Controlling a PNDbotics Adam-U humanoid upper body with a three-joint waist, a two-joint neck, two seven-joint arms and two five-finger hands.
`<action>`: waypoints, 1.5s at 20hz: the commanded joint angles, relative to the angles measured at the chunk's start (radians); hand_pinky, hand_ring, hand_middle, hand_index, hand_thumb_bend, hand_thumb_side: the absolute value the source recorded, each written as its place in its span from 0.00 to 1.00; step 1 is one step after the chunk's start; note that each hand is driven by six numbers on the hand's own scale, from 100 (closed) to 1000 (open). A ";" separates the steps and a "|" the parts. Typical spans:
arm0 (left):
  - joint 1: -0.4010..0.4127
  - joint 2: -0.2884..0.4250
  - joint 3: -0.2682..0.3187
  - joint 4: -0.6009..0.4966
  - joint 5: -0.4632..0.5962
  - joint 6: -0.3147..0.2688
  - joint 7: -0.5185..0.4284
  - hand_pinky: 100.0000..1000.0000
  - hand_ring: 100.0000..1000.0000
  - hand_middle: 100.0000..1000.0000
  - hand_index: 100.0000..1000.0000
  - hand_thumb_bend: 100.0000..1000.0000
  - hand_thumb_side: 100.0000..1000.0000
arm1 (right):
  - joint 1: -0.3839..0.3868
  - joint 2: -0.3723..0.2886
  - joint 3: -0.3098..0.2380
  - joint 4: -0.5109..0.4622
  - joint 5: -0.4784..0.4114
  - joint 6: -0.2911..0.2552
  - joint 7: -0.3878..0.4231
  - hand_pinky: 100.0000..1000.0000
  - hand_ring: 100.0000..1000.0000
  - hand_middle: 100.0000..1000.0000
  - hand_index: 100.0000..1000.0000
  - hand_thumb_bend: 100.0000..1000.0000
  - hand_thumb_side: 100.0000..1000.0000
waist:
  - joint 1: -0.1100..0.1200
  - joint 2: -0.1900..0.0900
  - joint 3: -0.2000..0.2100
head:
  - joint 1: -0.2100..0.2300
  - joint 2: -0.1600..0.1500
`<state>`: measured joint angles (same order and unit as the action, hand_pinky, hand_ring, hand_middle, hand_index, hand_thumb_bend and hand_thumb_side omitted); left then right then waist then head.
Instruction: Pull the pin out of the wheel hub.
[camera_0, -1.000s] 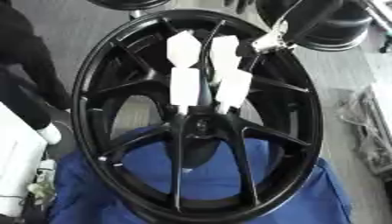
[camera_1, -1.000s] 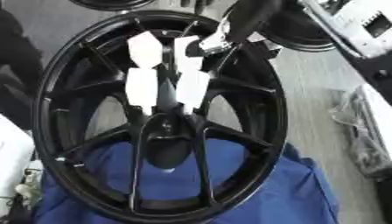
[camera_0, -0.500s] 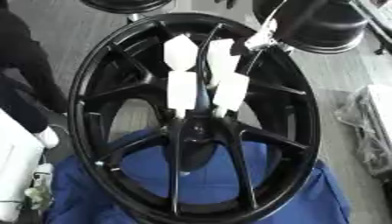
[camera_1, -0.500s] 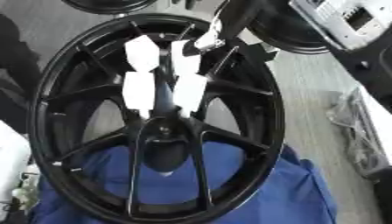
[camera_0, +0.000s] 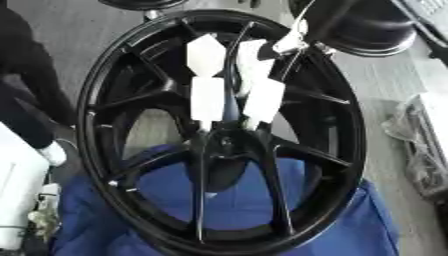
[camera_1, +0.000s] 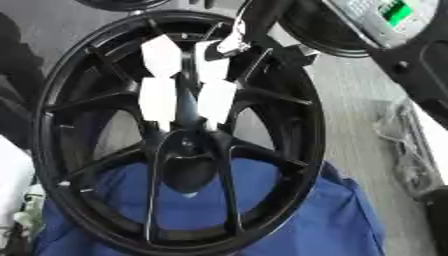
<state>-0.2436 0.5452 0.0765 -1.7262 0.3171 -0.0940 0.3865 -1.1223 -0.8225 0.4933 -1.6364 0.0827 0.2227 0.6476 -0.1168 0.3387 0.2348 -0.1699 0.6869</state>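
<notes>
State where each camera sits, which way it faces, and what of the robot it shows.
Left eye view: in the head, looking down at the black wheel on blue cloth; the right arm enters top right, its hand at the upper rim.
Right eye view: beside it, same downward look; the right arm again.
Both share the wheel, the white tags on its spokes, the cloth.

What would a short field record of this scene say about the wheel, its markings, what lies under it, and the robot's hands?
wheel: black spoked wheel, seen from above
hub: dark centre; no pin can be made out
markings: four white patches on the upper spokes
underneath: blue cloth below the lower half
right hand: dark, at the upper rim, by a small pale thing
left hand: not in view
</notes>
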 joint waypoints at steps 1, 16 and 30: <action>-0.003 0.026 0.004 -0.019 0.001 0.001 -0.002 0.70 0.77 0.72 0.67 0.21 0.78 | -0.022 -0.015 -0.008 0.005 0.004 -0.006 0.005 0.80 0.71 0.68 0.79 0.45 0.03 | 0.006 -0.015 0.001 | -0.007 0.006; -0.004 0.023 0.002 -0.021 0.001 0.003 0.000 0.70 0.77 0.72 0.67 0.21 0.79 | -0.026 -0.003 0.018 0.037 0.006 -0.010 0.019 0.79 0.71 0.68 0.79 0.44 0.04 | 0.002 -0.007 0.007 | -0.029 -0.008; 0.001 0.023 0.001 -0.019 0.002 0.003 -0.001 0.70 0.77 0.73 0.67 0.20 0.79 | -0.016 -0.008 0.030 0.056 0.021 -0.005 0.052 0.78 0.71 0.70 0.79 0.50 0.05 | -0.003 -0.007 0.010 | -0.002 -0.012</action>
<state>-0.2387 0.5452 0.0759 -1.7290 0.3174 -0.0925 0.3862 -1.1254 -0.8117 0.5312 -1.5823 0.0949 0.2149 0.6948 -0.1272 0.3475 0.2429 -0.1751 0.6905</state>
